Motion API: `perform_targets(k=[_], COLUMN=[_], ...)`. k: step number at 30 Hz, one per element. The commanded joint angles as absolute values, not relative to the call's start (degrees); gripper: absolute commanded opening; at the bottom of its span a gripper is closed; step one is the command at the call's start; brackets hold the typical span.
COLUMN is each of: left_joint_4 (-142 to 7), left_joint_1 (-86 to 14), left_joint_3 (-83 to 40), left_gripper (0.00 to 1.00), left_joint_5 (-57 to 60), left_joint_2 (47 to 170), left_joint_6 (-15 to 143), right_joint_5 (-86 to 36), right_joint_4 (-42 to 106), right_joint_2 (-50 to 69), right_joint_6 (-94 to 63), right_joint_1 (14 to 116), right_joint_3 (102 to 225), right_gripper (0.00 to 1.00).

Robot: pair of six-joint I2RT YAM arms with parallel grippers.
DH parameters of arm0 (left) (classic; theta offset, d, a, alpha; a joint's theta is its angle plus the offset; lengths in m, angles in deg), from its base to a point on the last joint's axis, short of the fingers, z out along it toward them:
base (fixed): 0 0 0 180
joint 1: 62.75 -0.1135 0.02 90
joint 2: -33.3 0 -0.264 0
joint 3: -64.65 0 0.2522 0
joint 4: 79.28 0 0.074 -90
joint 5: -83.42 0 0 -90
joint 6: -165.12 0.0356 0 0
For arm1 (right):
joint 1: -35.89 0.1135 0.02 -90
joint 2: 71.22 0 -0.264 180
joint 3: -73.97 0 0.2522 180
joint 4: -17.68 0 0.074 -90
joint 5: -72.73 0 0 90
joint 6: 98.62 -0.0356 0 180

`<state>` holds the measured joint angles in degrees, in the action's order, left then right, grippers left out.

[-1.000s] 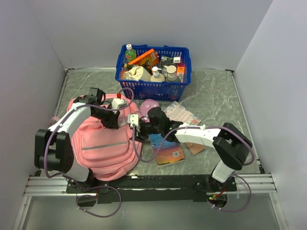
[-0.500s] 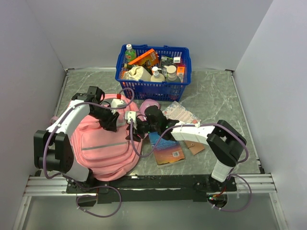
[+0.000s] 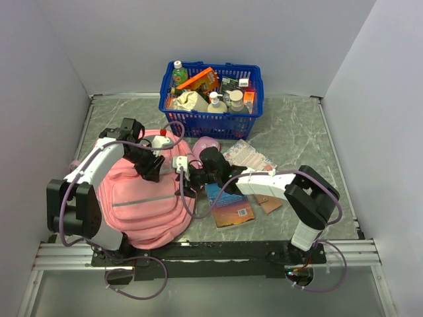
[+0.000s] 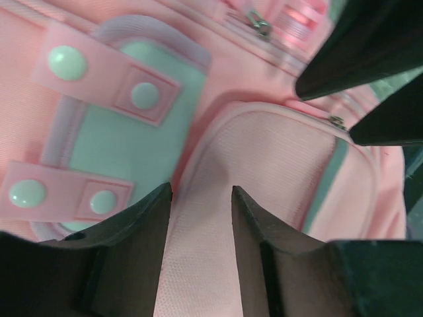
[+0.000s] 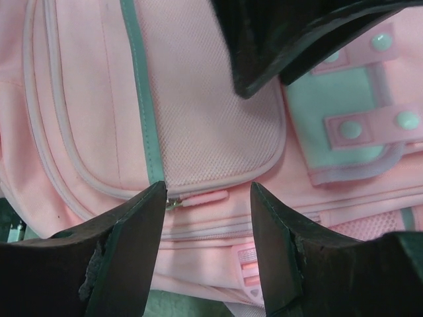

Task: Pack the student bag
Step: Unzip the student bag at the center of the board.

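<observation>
Opening the bag looks like the step in hand; nothing is packed yet, going by how things lie.

- Student bag (image 3: 142, 205): lies flat on the tabletop (image 3: 297, 132) in the lower left of the overhead view. Its front faces up and the zips appear closed.
- Left pincer (image 4: 198, 193): down on the upper part of the bag, jaws narrowly apart. Front-pocket (image 4: 271, 158) fabric runs up between them. Cannot tell whether it pinches that fabric or only presses on it. A pale green patch (image 4: 112, 125) with snap tabs sits at the left of its wrist view.
- Right pincer (image 5: 206, 188): released and holding nothing. It hangs just over the bag, jaws either side of the pink zip pull (image 5: 201, 197), low in the middle of its wrist view. The pull lies flat along the zip line at the pocket's lower corner. No contact visible.
- Also there: book (image 3: 229, 206) lower centre, small pink case (image 3: 206, 143) just above the two pincers, and a blue basket (image 3: 211, 122) of bottles and packets at top centre.

Next move, as I judge it:
- The right pincer drops a little and closes squarely on the pull.
- It then draws along the zip track while the left holds the fabric taut.
- The pull is small and lies flat, so a shallow grab could slip off or catch pocket cloth instead.
</observation>
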<state>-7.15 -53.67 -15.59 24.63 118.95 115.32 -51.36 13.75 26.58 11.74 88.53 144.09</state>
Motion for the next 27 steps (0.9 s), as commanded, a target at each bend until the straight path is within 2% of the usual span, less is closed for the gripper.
perform_targets(k=[1, 5, 6, 11, 14, 15, 18, 20, 27], left_joint_4=[-13.39, -13.66, -13.31, -10.68, -8.48, -8.3, -8.04, -7.51, -2.86], left_joint_1=[-53.79, -53.7, -53.61, -53.61, -53.44, -53.44, -53.08, -52.65, -51.68], left_joint_3=[-15.38, -15.11, -15.2, -14.76, -14.32, -14.24, -13.53, -13.79, -17.83], left_gripper=[0.49, 0.5, 0.53, 0.51, 0.34, 0.25, 0.06, 0.01, 0.01], left_joint_5=[19.89, 20.32, 20.58, 21.89, 23.39, 23.92, 24.36, 24.36, 26.21], left_joint_2=[121.37, 121.02, 120.93, 121.46, 122.25, 122.34, 120.94, 119.1, 116.63], left_joint_6=[113.35, 114.22, 114.92, 117.21, 118.27, 118.44, 119.23, 119.67, 120.73], right_joint_5=[-52.6, -53.22, -53.31, -54.45, -54.98, -54.63, -53.22, -51.82, -50.5], right_joint_4=[14.65, 18.51, 18.87, 22.03, 22.3, 22.21, 22.3, 22.47, 22.83], right_joint_2=[26.25, 26.08, 26.08, 27.22, 28.01, 28.18, 28.89, 29.33, 30.56], right_joint_6=[16.07, 19.94, 21.25, 23.98, 25.3, 26.0, 27.93, 28.9, 31.72], right_joint_1=[88.89, 88.89, 88.8, 88.72, 88.98, 89.06, 89.77, 90.29, 90.91], right_joint_3=[143.02, 143.54, 143.72, 145.56, 146.18, 146.53, 147.41, 147.94, 149.43], right_gripper=[0.62, 0.62, 0.62, 0.63, 0.63, 0.63, 0.62, 0.62, 0.62])
